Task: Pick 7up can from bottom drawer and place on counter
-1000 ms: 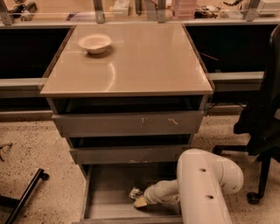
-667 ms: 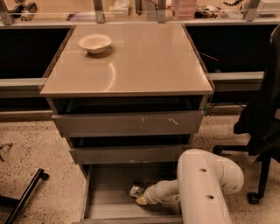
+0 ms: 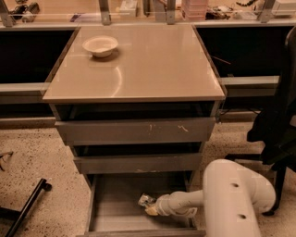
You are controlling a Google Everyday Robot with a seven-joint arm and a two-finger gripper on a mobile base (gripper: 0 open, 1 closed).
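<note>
At the far left, a black bar (image 3: pixel 28 202) lies slanted on the speckled floor (image 3: pixel 41 157). A grey cabinet of three drawers stands in the middle of the room, topped by a glossy beige surface (image 3: pixel 148 65). A white bowl (image 3: pixel 100 46) sits on the far left part of that surface. Behind the cabinet runs a cluttered shelf (image 3: pixel 138 9) with metal posts.

The top drawer (image 3: pixel 134 131) and the middle drawer (image 3: pixel 134 163) are each pulled out a little. The bottom drawer (image 3: pixel 115 199) is pulled out much further, showing its grey inside. The 7up can (image 3: pixel 146 200), small and silvery, lies on the drawer floor near the middle. The tool (image 3: pixel 152 208) is down inside this drawer, right at the can, reaching in from the right. Whether the tool is open, closed or gripping the can cannot be told. The robot's thick white arm (image 3: pixel 231 194) fills the near right corner. A black chair (image 3: pixel 277 125) stands at the far right.
</note>
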